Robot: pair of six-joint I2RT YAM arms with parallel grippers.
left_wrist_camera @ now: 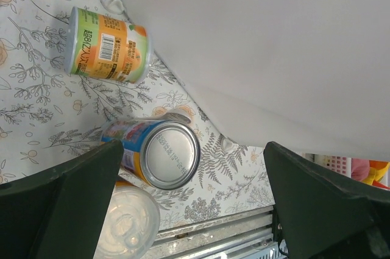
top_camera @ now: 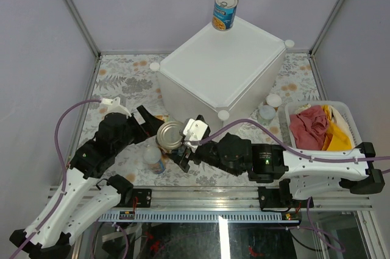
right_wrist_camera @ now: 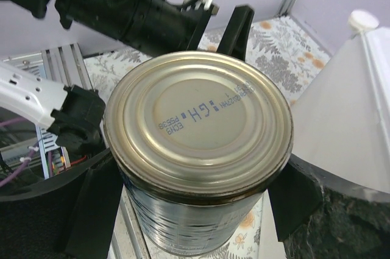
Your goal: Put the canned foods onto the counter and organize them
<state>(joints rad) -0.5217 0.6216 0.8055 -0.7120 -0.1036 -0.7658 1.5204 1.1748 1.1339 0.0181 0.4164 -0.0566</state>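
My right gripper (top_camera: 178,140) is shut on a silver-topped tin (right_wrist_camera: 198,125), held beside the near corner of the white counter (top_camera: 222,64). One blue tin (top_camera: 224,11) stands on the counter's far corner. My left gripper (left_wrist_camera: 192,210) is open and empty, just left of the held tin (top_camera: 171,135). Below it are a lying orange and green tin (left_wrist_camera: 108,53), a blue and yellow silver-topped tin (left_wrist_camera: 159,152) and a white-lidded tin (left_wrist_camera: 127,228). I cannot tell whether the blue and yellow tin is the held one. Two white-lidded tins (top_camera: 269,106) stand right of the counter.
A white slatted basket (top_camera: 347,113) of red and yellow cloths stands at the right. The counter wall (right_wrist_camera: 347,119) is close to the held tin. The left arm (right_wrist_camera: 128,3) is just left of it. The metal rail (left_wrist_camera: 231,234) marks the near table edge.
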